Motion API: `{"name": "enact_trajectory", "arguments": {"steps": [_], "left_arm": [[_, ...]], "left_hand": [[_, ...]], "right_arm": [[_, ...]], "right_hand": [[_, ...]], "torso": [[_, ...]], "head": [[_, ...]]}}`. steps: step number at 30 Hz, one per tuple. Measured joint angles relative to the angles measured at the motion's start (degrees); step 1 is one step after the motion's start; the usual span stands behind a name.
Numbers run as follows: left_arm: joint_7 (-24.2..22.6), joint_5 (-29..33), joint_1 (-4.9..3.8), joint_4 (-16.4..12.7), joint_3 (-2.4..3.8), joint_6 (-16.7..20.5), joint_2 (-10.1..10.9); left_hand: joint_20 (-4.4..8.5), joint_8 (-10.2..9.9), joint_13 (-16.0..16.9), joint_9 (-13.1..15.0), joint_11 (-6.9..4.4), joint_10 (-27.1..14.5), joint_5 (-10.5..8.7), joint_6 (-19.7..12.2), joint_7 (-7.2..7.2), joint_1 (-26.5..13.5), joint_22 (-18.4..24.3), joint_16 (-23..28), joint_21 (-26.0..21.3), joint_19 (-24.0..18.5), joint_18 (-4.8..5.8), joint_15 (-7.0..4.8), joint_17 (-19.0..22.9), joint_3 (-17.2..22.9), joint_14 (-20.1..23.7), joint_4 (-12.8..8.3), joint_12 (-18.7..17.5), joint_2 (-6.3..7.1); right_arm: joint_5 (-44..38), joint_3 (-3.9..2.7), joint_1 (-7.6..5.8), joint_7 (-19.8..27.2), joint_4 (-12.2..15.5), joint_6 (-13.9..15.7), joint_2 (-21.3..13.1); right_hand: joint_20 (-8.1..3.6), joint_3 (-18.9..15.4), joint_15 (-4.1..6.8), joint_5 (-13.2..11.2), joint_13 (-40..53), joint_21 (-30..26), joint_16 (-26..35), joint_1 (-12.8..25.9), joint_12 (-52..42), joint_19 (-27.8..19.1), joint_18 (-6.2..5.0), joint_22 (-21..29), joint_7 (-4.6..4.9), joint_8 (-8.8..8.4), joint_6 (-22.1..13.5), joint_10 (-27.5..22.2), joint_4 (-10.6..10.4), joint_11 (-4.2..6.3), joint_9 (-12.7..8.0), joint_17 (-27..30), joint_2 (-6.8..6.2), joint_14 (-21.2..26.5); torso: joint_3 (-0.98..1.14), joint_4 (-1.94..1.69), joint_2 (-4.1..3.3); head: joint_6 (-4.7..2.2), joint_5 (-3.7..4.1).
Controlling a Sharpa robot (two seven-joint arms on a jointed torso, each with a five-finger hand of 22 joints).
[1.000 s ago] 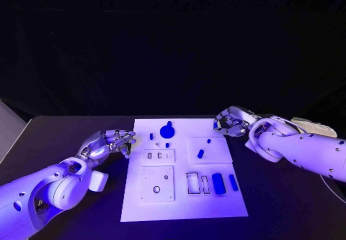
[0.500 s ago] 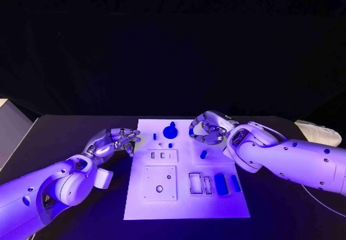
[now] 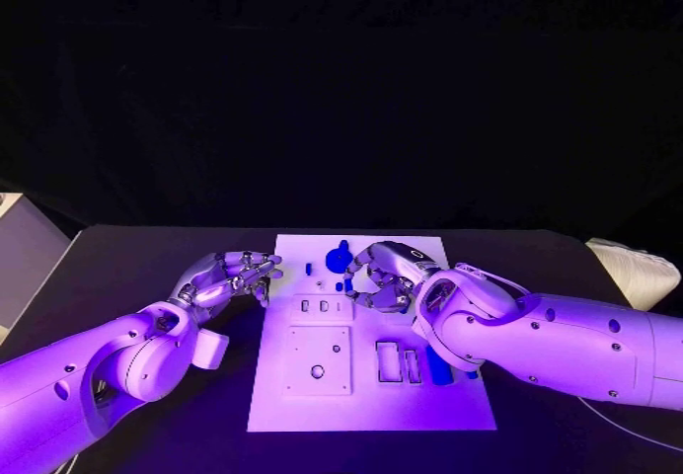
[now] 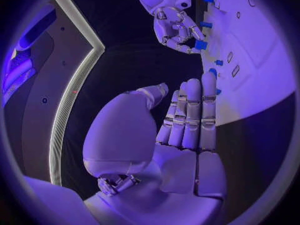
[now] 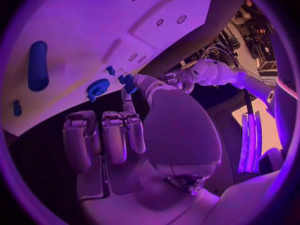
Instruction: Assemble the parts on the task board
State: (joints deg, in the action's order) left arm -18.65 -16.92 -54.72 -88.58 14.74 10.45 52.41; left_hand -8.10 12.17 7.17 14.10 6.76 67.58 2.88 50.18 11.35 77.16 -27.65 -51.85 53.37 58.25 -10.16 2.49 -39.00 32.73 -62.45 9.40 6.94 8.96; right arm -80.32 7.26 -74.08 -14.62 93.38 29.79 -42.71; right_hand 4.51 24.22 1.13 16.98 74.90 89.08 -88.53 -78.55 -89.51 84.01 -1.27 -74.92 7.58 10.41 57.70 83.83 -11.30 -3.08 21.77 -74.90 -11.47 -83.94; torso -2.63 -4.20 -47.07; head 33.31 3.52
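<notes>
The task board (image 3: 370, 395) lies in the middle of the black tabletop (image 3: 142, 257), blue parts scattered across it: a round gear (image 3: 339, 259) at the far edge, a long block (image 3: 437, 363) near the right side. The right hand (image 3: 382, 279) hovers over the board's far middle, pinching a small blue part (image 4: 200, 45) at its fingertips. The left hand (image 3: 228, 279) waits just off the board's left edge, fingers straight, holding nothing.

Black table (image 3: 142, 257), black backdrop behind, violet light over all
</notes>
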Motion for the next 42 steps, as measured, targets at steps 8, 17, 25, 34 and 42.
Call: {"name": "enact_trajectory", "arguments": {"steps": [8, 17, 25, 34, 42], "left_arm": [[0.02, 0.01, 0.0, 0.09, 0.0, -0.02, -0.02], [0.15, 0.01, 0.0, 0.13, 0.0, -0.07, 0.01], [0.27, 0.02, 0.0, 0.12, 0.0, -0.1, 0.02], [0.35, 0.02, 0.0, 0.1, 0.0, -0.11, 0.1], [0.4, 0.02, 0.0, 0.04, 0.0, -0.19, 0.2]], "left_hand": [[0.0, 0.0, -0.01, 0.0, 0.0, 0.0, 0.0, 0.0, 0.0, 0.0, 0.01, 0.0, 0.0, 0.0, 0.0, 0.0, 0.0, 0.0, 0.0, 0.0, 0.0, 0.0], [0.0, 0.0, -0.01, -0.01, 0.0, 0.0, 0.0, 0.0, 0.0, 0.0, 0.01, 0.0, 0.0, 0.0, 0.0, 0.0, 0.01, 0.0, 0.0, 0.0, 0.0, 0.0], [0.0, 0.0, 0.02, -0.01, 0.0, 0.0, 0.0, 0.0, 0.0, 0.0, -0.04, -0.25, 0.0, 0.0, 0.0, 0.0, -0.01, 0.0, 0.0, 0.0, 0.0, 0.0], [0.0, 0.0, 0.08, -0.01, 0.0, 0.0, 0.0, 0.0, 0.0, 0.0, -0.1, -0.28, 0.04, 0.0, 0.0, 0.0, -0.04, 0.0, 0.0, 0.0, 0.0, 0.0], [0.0, 0.0, 0.08, 0.04, 0.0, 0.0, 0.0, 0.0, 0.0, 0.0, -0.09, -0.28, 0.26, 0.0, 0.0, 0.0, -0.04, 0.0, 0.0, 0.0, 0.0, 0.0]], "right_arm": [[-1.86, 0.28, 1.61, -2.51, -0.27, -0.19, 1.12], [-3.84, 0.32, 2.43, -3.99, -0.13, -0.11, 1.52], [-4.99, 0.32, 2.66, -4.5, -0.38, 0.0, 1.74], [-5.82, 0.33, 2.9, -4.88, -1.28, -0.04, 2.35], [-6.85, 0.36, 3.13, -5.36, -2.21, -0.03, 2.76]], "right_hand": [[0.0, 0.0, 0.0, 0.0, 0.05, 0.0, 0.0, 0.22, 0.0, 0.0, 0.0, 0.01, 0.0, 0.0, 0.0, 0.0, 0.0, 0.0, 0.0, -0.05, -0.22, 0.0], [0.01, 0.16, 0.0, 0.25, 0.04, 0.0, 0.0, 0.22, 0.0, 0.0, 0.0, 0.01, 0.0, -0.01, 0.0, 0.21, -0.16, 0.21, 0.02, -0.04, -0.22, 0.0], [0.01, 0.41, 0.0, 0.24, 0.04, 0.0, 0.0, 0.22, 0.01, 0.0, 0.0, -0.03, 0.01, -0.03, -0.01, 0.21, 0.07, 0.21, 0.06, -0.04, -0.22, 0.0], [0.01, 0.41, 0.0, 0.54, 0.03, 0.0, 0.0, 0.22, 0.01, 0.0, 0.0, -0.03, 0.05, -0.07, -0.06, 0.21, 0.07, 0.21, 0.06, -0.03, -0.22, 0.0], [0.01, 0.4, -0.01, 0.54, 0.03, 0.0, 0.0, 0.22, 0.01, -0.01, 0.0, -0.02, 0.07, -0.09, -0.08, 0.21, 0.07, 0.21, 0.04, -0.03, -0.23, 0.0]], "torso": [[0.07, -0.12, -0.12], [0.04, -0.13, -0.18], [0.03, -0.09, -0.18], [0.02, -0.09, -0.14], [0.02, -0.09, -0.16]], "head": [[0.58, -0.46], [1.07, -0.31], [1.33, -0.53], [1.57, -0.62], [1.88, -0.73]]}}
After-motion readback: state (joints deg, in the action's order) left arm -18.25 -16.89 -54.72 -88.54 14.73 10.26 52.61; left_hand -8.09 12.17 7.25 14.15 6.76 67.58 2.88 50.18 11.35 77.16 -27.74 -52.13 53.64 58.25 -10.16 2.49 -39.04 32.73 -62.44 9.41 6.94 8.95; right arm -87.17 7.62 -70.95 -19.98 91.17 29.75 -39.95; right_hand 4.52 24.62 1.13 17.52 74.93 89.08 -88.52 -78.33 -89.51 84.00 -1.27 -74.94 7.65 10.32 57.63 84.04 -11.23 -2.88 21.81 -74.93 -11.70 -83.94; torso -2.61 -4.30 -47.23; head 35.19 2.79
